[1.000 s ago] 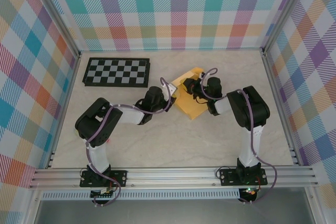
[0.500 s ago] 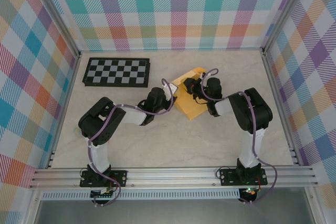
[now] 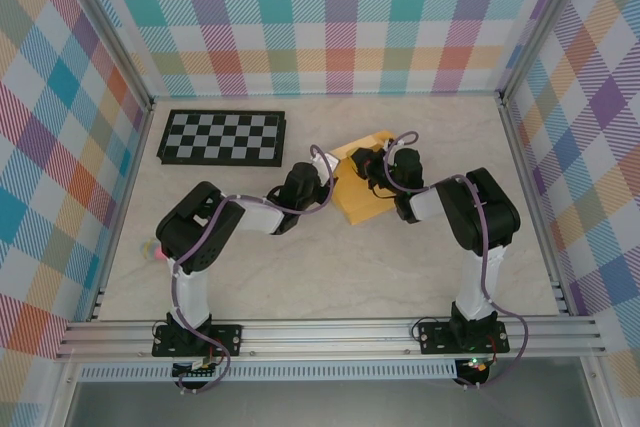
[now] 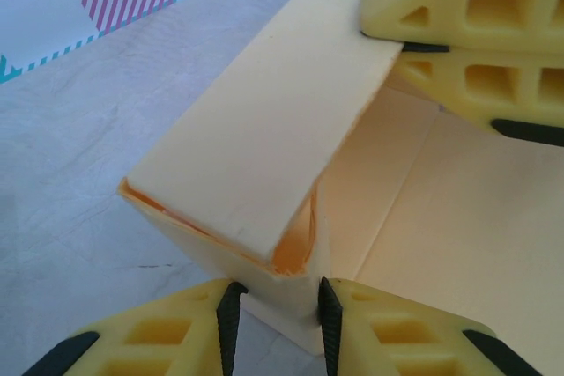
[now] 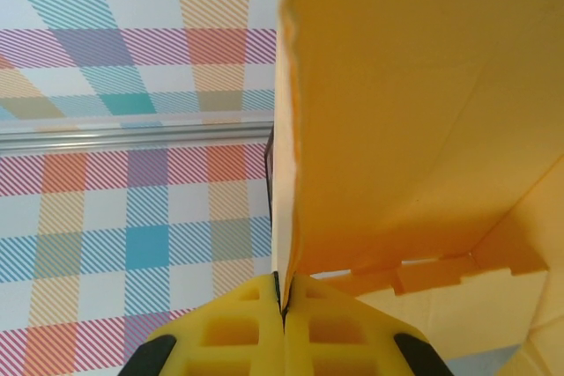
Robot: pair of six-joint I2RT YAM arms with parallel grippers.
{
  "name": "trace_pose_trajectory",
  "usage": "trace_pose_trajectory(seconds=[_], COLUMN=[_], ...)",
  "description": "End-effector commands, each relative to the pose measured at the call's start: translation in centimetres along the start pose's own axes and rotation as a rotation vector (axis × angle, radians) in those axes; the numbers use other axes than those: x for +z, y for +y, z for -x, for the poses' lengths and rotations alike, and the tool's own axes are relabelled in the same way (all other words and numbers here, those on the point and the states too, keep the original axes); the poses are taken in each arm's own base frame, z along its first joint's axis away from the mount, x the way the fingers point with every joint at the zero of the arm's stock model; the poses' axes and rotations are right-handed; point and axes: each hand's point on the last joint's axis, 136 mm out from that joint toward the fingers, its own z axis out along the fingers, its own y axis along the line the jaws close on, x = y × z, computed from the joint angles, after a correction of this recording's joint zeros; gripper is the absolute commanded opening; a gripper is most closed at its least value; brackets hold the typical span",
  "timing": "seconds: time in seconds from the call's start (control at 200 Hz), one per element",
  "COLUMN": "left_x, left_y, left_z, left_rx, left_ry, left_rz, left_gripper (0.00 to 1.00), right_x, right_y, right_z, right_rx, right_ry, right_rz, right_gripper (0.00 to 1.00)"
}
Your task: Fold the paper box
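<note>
Thin matt card for the paper box (image 4: pixel 264 156), yellow-orange, smooth-faced, deeper orange and slightly rough along the cut edges. Moulded yellow plastic on the left fingers (image 4: pixel 159 341) and right fingers (image 5: pixel 229 332), satin, pierced with lattice holes, edged with black rubbery strips. Pale marbled tabletop (image 3: pixel 330 267), smooth with a faint sheen. Brushed silver metal for the frame rails (image 3: pixel 330 332). Black glossy plastic on the arm housings (image 3: pixel 480 212). Checkerboard (image 3: pixel 222 138) matt, printed.

Black-and-white checkerboard (image 3: pixel 221 137) lies flat at the far left of the pale marbled table (image 3: pixel 300 267), near the back wall. Pastel plaid panels (image 3: pixel 340 17) close in three sides. A metal rail (image 3: pixel 330 332) runs along the near edge.
</note>
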Motion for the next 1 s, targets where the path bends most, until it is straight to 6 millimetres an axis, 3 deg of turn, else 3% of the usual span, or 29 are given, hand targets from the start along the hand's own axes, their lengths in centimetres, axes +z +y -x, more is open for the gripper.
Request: trace_pose_trajectory(seconds=[0.0,0.33,0.665,0.995], left_x=[0.5,0.8,1.5,1.7], left_y=[0.0,0.9,1.2,0.9], left_z=[2.7,3.8,4.3,4.3], left_rx=[-0.055,-0.098,-0.106,-0.073], left_ry=[-0.073,-0.113,-0.133,-0.132], left_rz=[0.03,0.103,0.153,0.144], left_gripper=[0.32,0.32,0.29,0.12], right_x=[-0.3,-0.5,-1.7,-1.7], right_y=[-0.3,-0.8,-2.8,-2.8], right_z=[-2.1,-3.0,-3.3,-3.9], right_rx=[0.004,-0.001,0.045,0.048], right_ry=[0.063,0.016,-0.05,-0.042], right_rz=[-0.015,-0.07,-0.146,-0.155], right_gripper=[0.01,0.0,0.01,0.09])
